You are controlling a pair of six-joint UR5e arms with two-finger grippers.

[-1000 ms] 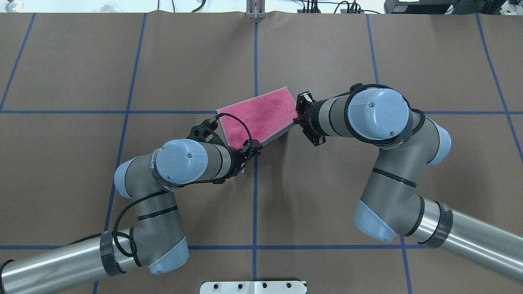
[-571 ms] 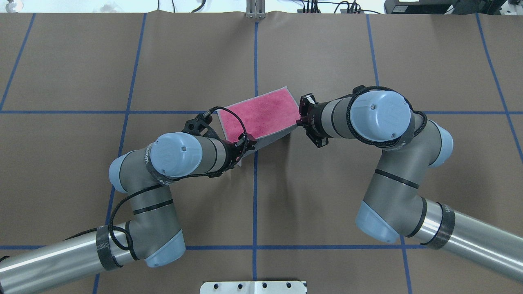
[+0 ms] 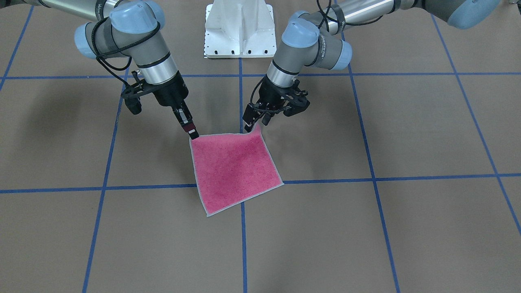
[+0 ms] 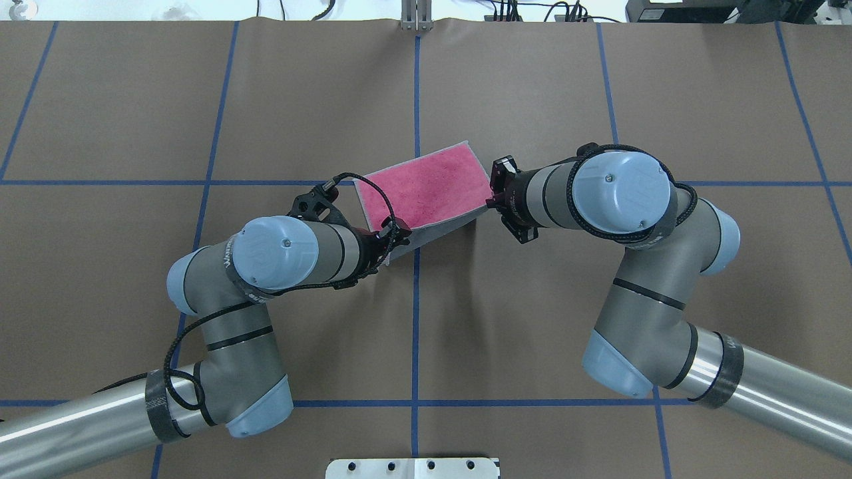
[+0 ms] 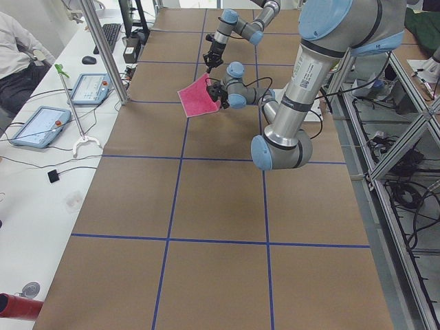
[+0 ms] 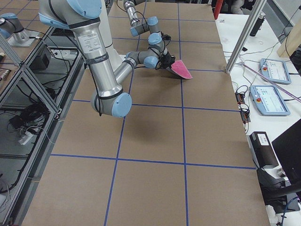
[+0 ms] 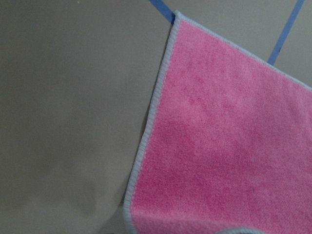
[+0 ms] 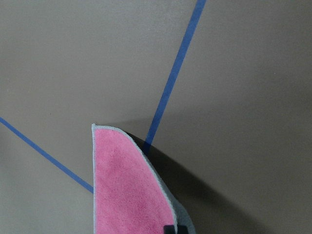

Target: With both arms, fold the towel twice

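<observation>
The towel (image 3: 234,171) shows its pink face with a light grey stitched edge. Its far edge rests on the brown table; the edge nearer the robot is lifted. My right gripper (image 3: 193,133) is shut on one lifted corner. My left gripper (image 3: 253,122) is closing on the other lifted corner. In the overhead view the towel (image 4: 426,189) hangs slanted between the left gripper (image 4: 391,238) and the right gripper (image 4: 490,198). The left wrist view shows the pink face (image 7: 229,146). The right wrist view shows the held corner (image 8: 126,190). The grey face is partly hidden.
The white pedestal base (image 3: 240,28) stands at the robot's edge of the table. Blue tape lines (image 4: 416,319) cross the brown table. A side desk with tablets (image 5: 41,124) and a metal post (image 5: 103,51) lie beyond the table's edge.
Both grippers have stayed at about the same height. The left arm has shifted left. The towel looks about the same length from overhead.
</observation>
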